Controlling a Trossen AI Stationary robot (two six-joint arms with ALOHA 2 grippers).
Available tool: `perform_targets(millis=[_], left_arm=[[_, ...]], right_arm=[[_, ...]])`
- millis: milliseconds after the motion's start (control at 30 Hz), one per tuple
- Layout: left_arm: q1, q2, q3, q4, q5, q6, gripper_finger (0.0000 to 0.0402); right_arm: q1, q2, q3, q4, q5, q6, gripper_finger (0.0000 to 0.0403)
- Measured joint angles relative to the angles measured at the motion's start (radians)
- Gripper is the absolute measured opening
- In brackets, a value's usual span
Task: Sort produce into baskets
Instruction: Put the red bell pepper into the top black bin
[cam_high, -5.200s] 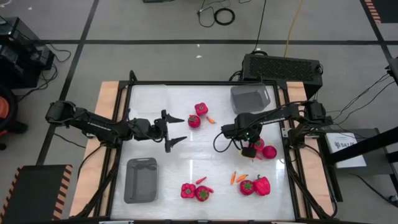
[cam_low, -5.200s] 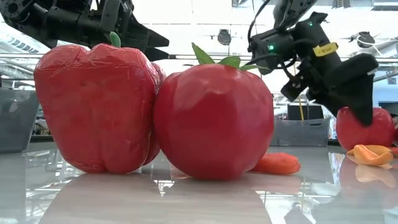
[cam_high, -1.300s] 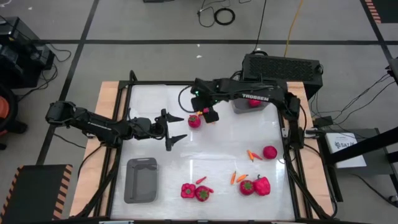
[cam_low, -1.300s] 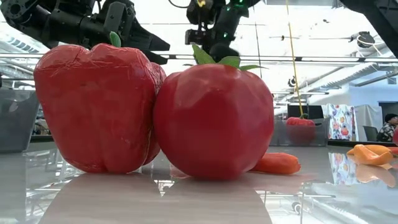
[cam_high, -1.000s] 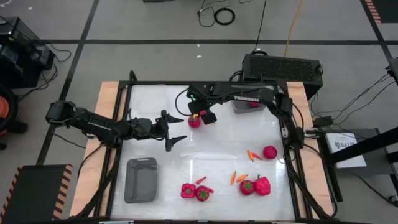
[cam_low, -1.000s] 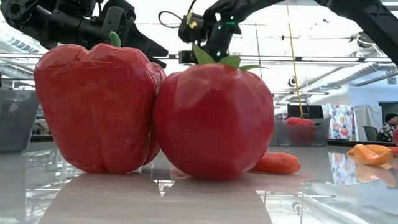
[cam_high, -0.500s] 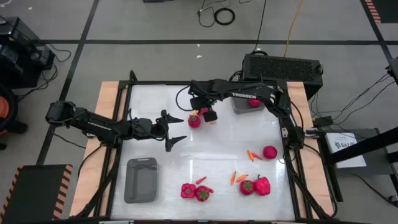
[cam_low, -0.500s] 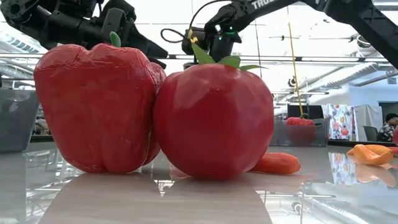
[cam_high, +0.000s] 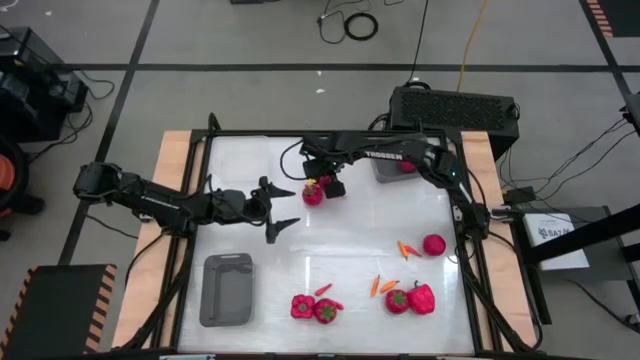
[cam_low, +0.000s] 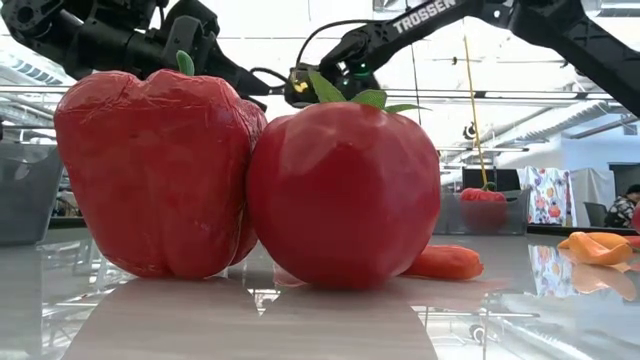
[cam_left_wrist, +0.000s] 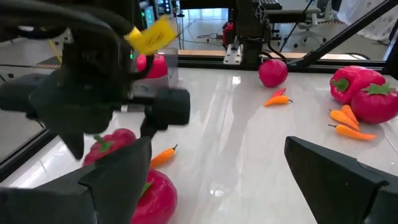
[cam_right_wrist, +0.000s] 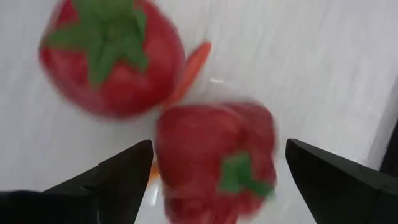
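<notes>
Now you have the right gripper (cam_high: 326, 185) over the far-left cluster on the bench (cam_high: 350, 240), fingers (cam_right_wrist: 118, 177) spread wide apart and nothing between them. The step in hand looks like picking the bell pepper (cam_right_wrist: 214, 158). In the right wrist view it sits between the two fingers, roughly centred, stem (cam_right_wrist: 239, 174) facing the camera; not yet touched, as far as I can judge.

- Round fruit (cam_right_wrist: 112, 59) lies just beside the pepper, farther out along the fingers, with a slim orange chilli (cam_right_wrist: 189, 68) wedged between the two. Watch that a finger does not catch either on the way down.
- Come straight down, keep the pepper centred, close across its body rather than the stem. Skin looks glossy and lobed; my guess is it may roll or squirt out under an off-centre squeeze.
- Likely drop point: the grey basket (cam_high: 402, 158) at the far right edge, already holding one red piece. A second grey basket (cam_high: 226, 290) sits near-left.

Left gripper (cam_high: 282, 210) waits mid-left of the bench, fingers wide apart, empty, close to the cluster. Mind the clearance between the arms when you lift.

More produce lies along the near edge and right side, well apart from this pick.
</notes>
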Motion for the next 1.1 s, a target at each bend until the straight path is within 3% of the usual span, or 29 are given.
perform_targets(millis=[300,700,1100], left_arm=[[0.001,0.0,0.0,-0.003,0.004,-0.001,0.0374],[0.001,0.0,0.0,-0.003,0.004,-0.002,0.0374],[0.001,0.0,0.0,-0.003,0.004,-0.003,0.0374]], right_arm=[[-0.011,0.006,0.0,0.024,-0.002,0.003,0.0355],[-0.019,0.006,0.0,0.006,-0.003,0.05,0.0282],[-0.019,0.006,0.0,-0.019,-0.001,0.085,0.0288]])
